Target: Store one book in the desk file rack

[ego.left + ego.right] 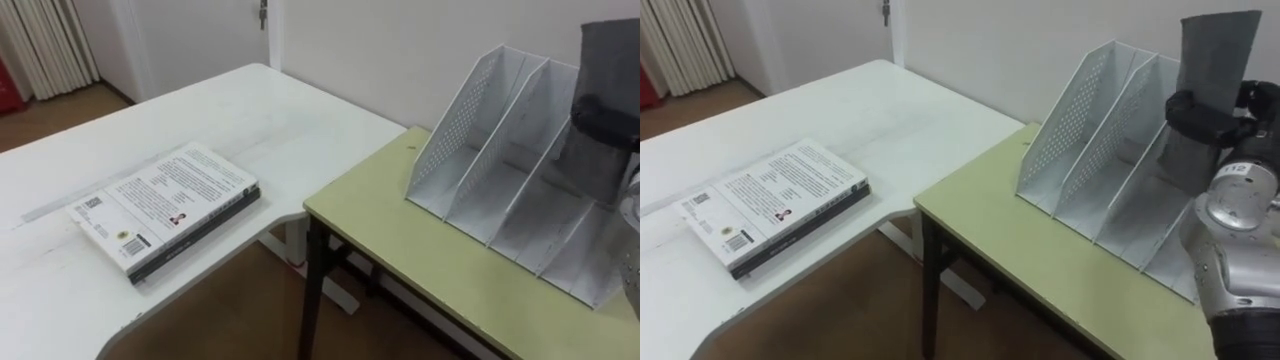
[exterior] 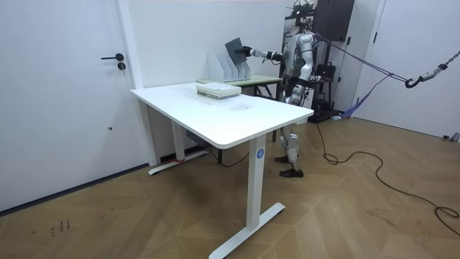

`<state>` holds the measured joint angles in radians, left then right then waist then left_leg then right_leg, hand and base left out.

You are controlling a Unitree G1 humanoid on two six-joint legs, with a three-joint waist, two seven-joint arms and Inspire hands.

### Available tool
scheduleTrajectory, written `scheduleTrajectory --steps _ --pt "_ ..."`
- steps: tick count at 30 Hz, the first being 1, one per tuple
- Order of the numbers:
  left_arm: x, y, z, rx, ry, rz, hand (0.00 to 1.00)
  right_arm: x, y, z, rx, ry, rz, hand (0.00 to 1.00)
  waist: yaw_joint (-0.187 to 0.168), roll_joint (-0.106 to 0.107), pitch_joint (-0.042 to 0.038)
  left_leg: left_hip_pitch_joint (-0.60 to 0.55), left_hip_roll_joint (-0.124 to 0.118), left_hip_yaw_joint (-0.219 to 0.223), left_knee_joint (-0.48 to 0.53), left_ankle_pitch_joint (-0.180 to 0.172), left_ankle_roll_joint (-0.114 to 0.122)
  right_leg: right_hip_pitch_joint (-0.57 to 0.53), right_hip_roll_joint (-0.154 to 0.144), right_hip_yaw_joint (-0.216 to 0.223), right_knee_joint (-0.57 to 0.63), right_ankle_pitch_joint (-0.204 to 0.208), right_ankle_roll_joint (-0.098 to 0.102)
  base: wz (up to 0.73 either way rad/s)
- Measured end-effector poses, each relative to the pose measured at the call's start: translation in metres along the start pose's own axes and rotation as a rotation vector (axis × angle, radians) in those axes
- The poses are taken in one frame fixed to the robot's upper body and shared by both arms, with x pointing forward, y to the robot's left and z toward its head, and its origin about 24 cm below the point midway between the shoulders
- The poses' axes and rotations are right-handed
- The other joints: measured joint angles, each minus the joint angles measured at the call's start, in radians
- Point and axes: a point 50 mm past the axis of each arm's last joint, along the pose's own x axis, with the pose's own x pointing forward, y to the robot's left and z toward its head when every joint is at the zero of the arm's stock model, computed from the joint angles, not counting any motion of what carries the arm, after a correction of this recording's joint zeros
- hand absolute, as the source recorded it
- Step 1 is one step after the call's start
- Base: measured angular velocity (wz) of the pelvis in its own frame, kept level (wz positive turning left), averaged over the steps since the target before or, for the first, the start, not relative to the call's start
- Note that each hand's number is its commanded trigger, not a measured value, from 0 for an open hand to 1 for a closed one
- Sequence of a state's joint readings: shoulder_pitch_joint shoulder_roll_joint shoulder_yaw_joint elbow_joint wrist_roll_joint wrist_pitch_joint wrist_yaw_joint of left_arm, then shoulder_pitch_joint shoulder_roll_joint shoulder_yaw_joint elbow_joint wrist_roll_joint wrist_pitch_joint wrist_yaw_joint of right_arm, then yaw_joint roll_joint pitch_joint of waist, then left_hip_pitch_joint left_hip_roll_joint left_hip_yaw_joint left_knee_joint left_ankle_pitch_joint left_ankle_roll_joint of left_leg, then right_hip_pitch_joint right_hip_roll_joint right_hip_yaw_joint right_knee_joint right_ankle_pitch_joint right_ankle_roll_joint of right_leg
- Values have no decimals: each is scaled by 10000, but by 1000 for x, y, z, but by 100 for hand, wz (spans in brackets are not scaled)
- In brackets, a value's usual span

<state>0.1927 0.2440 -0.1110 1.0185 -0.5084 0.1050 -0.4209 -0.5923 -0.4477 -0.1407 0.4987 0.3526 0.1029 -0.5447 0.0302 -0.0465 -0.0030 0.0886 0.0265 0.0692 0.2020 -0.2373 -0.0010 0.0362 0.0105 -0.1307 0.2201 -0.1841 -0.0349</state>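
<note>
My right hand (image 1: 1208, 115) is shut on a dark grey book (image 1: 1218, 55) and holds it upright over the white perforated file rack (image 1: 1087, 135). The book's lower edge hangs at the rack's third slot from the left, and I cannot tell whether it touches the slot's floor. In the room view I stand behind the green table with my right arm stretched out, the book (image 2: 236, 52) above the rack (image 2: 218, 67). My left hand (image 2: 310, 79) hangs by my side there.
The rack stands on a pale green table (image 1: 420, 255) with dark legs, close to the wall. To the left, a white desk (image 1: 220, 120) carries a stack of two books (image 1: 165, 205) near its front edge. No gap of floor separates the two tables.
</note>
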Motion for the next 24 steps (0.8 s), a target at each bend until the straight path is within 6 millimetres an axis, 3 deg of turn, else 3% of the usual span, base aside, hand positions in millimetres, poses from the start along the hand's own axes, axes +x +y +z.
scheduleTrajectory --steps 18,24 --pt "0 1 0 -21 62 171 0 3 -1 9 -10 -265 -240 0 9 32 -21 11 -14 -21 3 7 12 20 -26 -28 8 0 4 0" --pt "0 0 0 -16 58 166 0 6 3 22 232 -585 -349 0 -12 32 -19 -50 -15 -28 20 8 13 -15 -30 -50 4 -1 5 0"
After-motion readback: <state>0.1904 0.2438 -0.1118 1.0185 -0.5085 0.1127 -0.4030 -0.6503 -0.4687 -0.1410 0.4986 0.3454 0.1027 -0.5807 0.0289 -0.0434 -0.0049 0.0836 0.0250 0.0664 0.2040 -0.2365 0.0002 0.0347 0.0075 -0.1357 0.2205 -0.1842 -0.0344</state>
